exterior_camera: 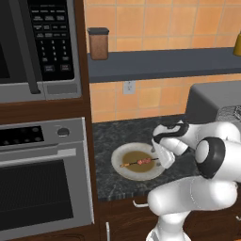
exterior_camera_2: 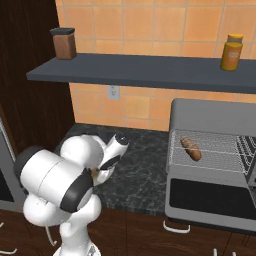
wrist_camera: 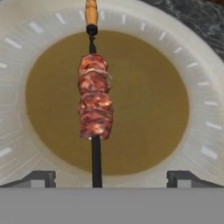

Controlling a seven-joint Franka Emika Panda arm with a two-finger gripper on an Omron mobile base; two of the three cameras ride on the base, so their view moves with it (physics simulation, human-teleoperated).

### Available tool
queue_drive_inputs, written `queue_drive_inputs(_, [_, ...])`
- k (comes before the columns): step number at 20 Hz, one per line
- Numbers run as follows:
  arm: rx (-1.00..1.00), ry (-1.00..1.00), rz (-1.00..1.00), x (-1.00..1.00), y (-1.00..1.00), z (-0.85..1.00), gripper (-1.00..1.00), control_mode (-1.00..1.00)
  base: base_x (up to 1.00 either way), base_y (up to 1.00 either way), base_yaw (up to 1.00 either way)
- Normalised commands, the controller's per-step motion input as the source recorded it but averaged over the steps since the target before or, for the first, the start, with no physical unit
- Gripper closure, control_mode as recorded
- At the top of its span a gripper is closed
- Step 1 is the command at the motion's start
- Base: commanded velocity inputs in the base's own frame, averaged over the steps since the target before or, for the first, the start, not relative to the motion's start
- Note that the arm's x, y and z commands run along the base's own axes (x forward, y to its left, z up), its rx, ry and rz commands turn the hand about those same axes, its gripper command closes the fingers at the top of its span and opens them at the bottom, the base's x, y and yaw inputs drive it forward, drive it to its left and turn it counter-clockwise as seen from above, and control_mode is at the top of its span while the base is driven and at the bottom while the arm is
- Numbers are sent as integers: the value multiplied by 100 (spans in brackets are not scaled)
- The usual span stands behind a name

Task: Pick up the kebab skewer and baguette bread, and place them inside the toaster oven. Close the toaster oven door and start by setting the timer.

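The claw (wrist_camera: 111, 177) hangs spread wide over the skewer (wrist_camera: 94, 103), which lies on a plate (wrist_camera: 192, 65). The baguette (exterior_camera_2: 191, 148) sits on the open oven's (exterior_camera_2: 210, 117) rack

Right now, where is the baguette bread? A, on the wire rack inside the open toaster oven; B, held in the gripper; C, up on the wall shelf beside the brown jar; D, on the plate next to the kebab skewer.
A: the baguette bread lies on the wire rack of the toaster oven, whose door hangs open, while the kebab skewer lies alone on the plate.
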Motion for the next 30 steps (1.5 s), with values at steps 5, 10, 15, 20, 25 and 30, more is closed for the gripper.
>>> queue_drive_inputs(5, [0,6,0,2,6,-24,100,-100,0,0,0])
queue_drive_inputs(10, [0,6,0,0,4,-10,100,-100,0,0,0])
queue_drive_inputs(15, [0,3,0,0,0,-7,100,-100,0,0,0])
queue_drive_inputs(20, [0,-1,0,-15,-3,3,100,-100,0,0,0])
queue_drive_inputs(25, [0,-2,0,-55,-20,67,100,-100,0,0,0])
queue_drive_inputs(30, [0,0,-11,-53,-27,86,100,-100,0,0,0])
